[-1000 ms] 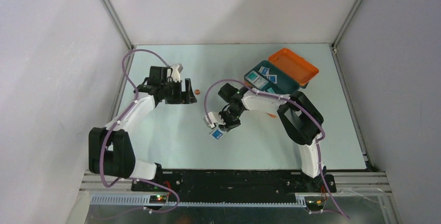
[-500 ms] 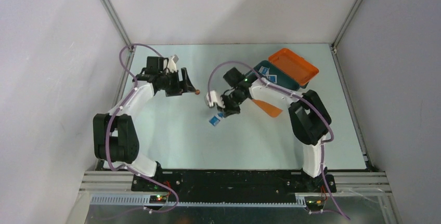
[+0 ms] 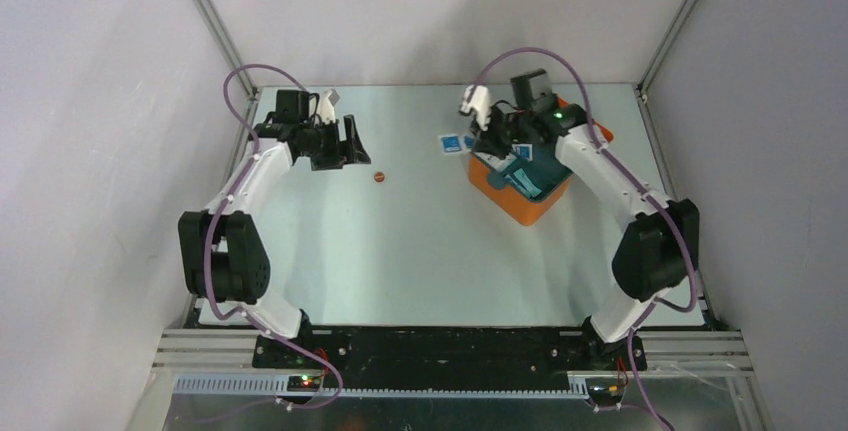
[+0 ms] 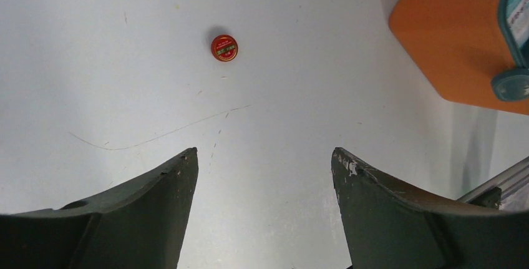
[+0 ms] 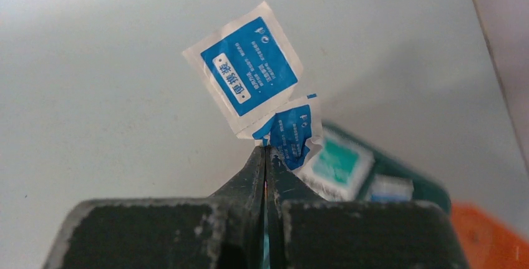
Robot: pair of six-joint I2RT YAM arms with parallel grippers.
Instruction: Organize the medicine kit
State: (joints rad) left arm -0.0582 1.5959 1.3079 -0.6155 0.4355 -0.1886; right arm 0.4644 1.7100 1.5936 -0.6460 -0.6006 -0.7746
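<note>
Medicine kit (image 3: 510, 201) open, skewed diagonally, right fingers (image 5: 249, 178) clamped on blue sachets (image 5: 249, 69), left fingers (image 4: 156, 200) apart

The table (image 4: 93, 63) ahead of the left fingers (image 4: 137, 200) is pale, matt and smooth, crossed by fine hairline scratches. Those fingers look like dark matt plastic, scuffed pale at the tips. Beyond them, a small red cap (image 4: 224, 48) has a printed, slightly glossy top. To their right, the medicine kit (image 4: 449, 38) is smooth orange plastic. The sachets (image 5: 252, 69) at the tips of the right fingers (image 5: 246, 185) are printed, creased wrappers.
</note>
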